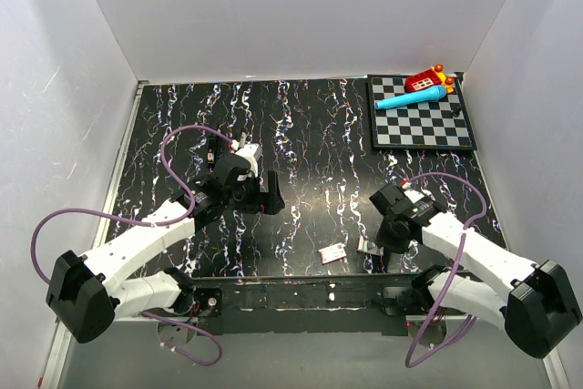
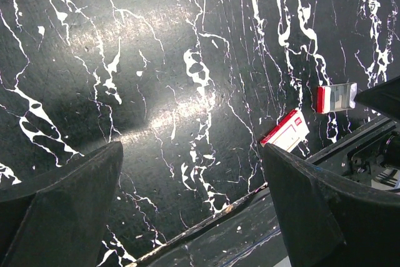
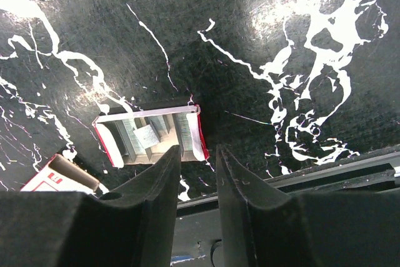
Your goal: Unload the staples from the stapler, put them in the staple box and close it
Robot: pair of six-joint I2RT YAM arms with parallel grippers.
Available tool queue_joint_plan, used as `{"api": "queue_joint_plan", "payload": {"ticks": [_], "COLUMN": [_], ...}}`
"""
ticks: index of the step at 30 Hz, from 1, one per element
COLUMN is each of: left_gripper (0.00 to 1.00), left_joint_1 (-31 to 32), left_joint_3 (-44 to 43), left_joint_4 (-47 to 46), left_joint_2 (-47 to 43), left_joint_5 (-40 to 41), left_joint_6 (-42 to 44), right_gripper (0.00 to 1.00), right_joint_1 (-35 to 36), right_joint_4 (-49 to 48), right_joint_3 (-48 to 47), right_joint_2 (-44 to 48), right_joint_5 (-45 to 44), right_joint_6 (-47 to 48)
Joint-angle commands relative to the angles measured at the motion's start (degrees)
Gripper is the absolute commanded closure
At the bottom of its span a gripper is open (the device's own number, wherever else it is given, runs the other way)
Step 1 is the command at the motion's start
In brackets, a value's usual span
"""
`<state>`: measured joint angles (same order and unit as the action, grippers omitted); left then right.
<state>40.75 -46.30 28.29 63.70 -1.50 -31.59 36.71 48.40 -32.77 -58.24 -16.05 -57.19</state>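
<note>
Looking down my right tool (image 3: 197, 154), I see its jaws nearly together, with a thin empty gap and nothing gripped. An open tray of staples lies flat on the surface (image 3: 281, 17) just ahead of the tips, toward the left arm's side. One fingertip hides its near corner. Next to it, the red-and-white box (image 3: 47, 182) is cut off by the finger, and its print is too small to read. My left tool (image 2: 190, 148) hangs wide open, well apart from the tray.
</note>
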Motion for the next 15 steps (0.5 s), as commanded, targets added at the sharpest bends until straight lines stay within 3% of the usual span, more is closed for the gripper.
{"api": "queue_joint_plan", "payload": {"ticks": [1,15], "left_gripper": [0.05,0.04], "left_joint_1": [0.47,0.56], "left_joint_3": [0.6,1.57], "left_joint_4": [-1.05,-0.96], "left_joint_2": [-0.6,-1.65], "left_joint_5": [0.71,0.71], "left_joint_6": [-0.49,-0.57], "right_gripper": [0.61,0.57], "right_joint_1": [-0.32,-0.32], "right_joint_4": [1.44,-2.17], "right_joint_3": [-1.33,-0.01], "right_joint_2": [1.2,-1.7], "right_joint_5": [-1.09,0.85], "right_joint_6": [-0.03,0.41]}}
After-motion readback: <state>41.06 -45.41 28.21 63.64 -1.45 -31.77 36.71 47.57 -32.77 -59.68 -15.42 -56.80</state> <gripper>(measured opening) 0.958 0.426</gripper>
